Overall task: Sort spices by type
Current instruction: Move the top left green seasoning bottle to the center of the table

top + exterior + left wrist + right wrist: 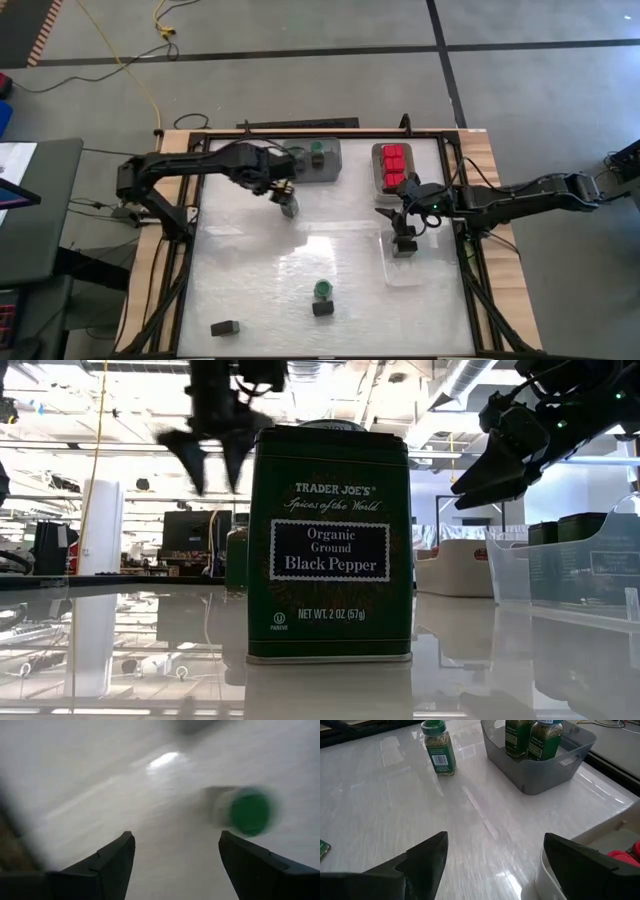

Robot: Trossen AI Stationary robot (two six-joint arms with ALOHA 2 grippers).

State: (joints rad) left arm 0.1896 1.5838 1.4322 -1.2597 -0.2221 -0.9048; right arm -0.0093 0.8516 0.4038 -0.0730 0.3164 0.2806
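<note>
Two grippers hang over the white table (250, 270) with fingers spread and nothing held: the left gripper (288, 205) above a green-lidded jar (438, 747) standing just outside the grey tray (335, 170), the right gripper (404, 240) over the clear tray (415, 278) holding dark tins. Red-topped boxes (395, 165) fill a far tray, two more jars (530, 737) sit in the grey one. Near the front stand another green-lidded jar (323, 289) touching a black pepper tin (330, 545) and a lone tin (225, 327) lying apart.

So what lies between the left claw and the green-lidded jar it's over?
Nothing: the left wrist view shows bare tabletop between the open left claw and the green-lidded jar.
</note>
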